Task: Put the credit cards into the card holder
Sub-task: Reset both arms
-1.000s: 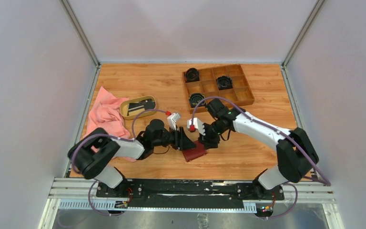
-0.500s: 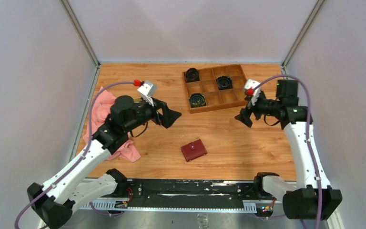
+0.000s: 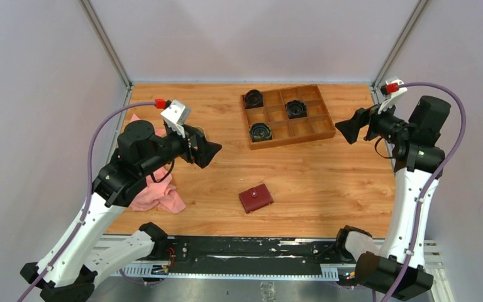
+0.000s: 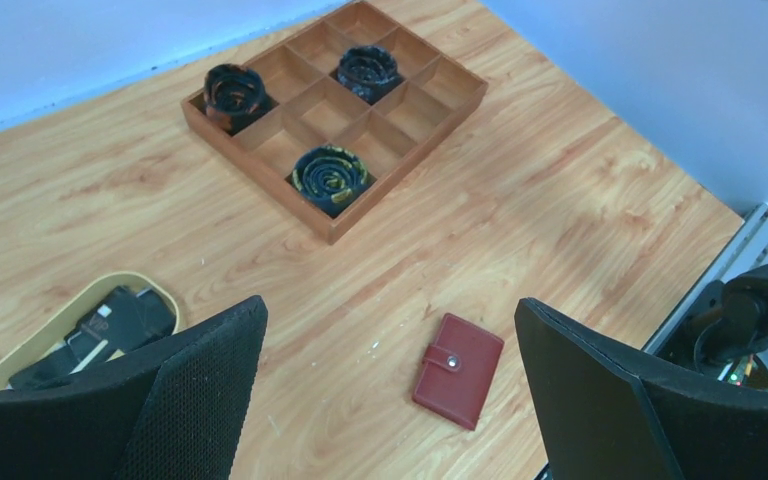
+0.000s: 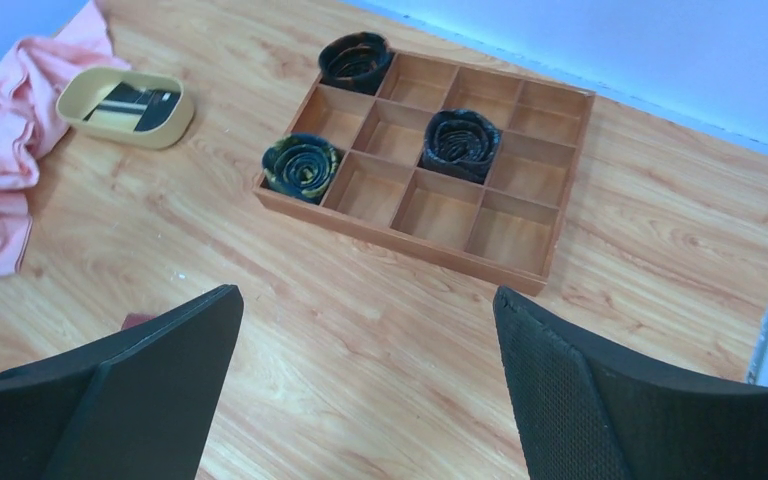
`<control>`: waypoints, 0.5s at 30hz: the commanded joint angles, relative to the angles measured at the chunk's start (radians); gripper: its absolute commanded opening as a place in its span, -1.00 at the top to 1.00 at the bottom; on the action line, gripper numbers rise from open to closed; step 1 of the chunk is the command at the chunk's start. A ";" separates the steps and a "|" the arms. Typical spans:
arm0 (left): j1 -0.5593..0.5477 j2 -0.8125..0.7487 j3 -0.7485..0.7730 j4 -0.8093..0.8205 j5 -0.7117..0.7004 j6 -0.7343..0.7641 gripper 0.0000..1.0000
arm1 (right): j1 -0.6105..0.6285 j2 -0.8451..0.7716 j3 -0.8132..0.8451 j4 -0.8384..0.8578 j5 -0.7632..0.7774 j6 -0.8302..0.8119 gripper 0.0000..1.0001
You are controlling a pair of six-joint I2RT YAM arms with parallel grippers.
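The card holder (image 3: pixel 255 199), a small dark red wallet folded shut with its snap tab across, lies flat on the table near the front middle, touched by nothing. In the left wrist view the card holder (image 4: pixel 458 369) shows below and between the wide-apart fingers. The credit cards (image 4: pixel 110 322), dark ones and a tan one, lie in an oval tan dish (image 4: pixel 30 345); the same credit cards (image 5: pixel 132 102) show in the right wrist view. My left gripper (image 3: pixel 207 151) hangs open above the dish. My right gripper (image 3: pixel 346 129) is open, high at the right.
A wooden compartment box (image 3: pixel 324 129) stands at the back right with three dark coiled rolls in it. A pink cloth (image 3: pixel 157 194) lies crumpled at the left edge beside the dish. Grey walls close the table on three sides.
Both grippers have left the card holder, opened wide and risen apart, the left arm to the left and the right arm to the far right. The card holder stays shut on the table.
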 commanded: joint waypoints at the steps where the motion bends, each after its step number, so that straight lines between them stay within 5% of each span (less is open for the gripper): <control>1: 0.005 -0.023 0.021 -0.078 -0.019 0.019 -1.00 | -0.016 -0.050 0.026 0.055 0.096 0.161 -1.00; 15: 0.073 -0.014 -0.013 -0.025 0.005 0.021 -1.00 | -0.032 -0.037 0.120 0.017 -0.006 0.151 -1.00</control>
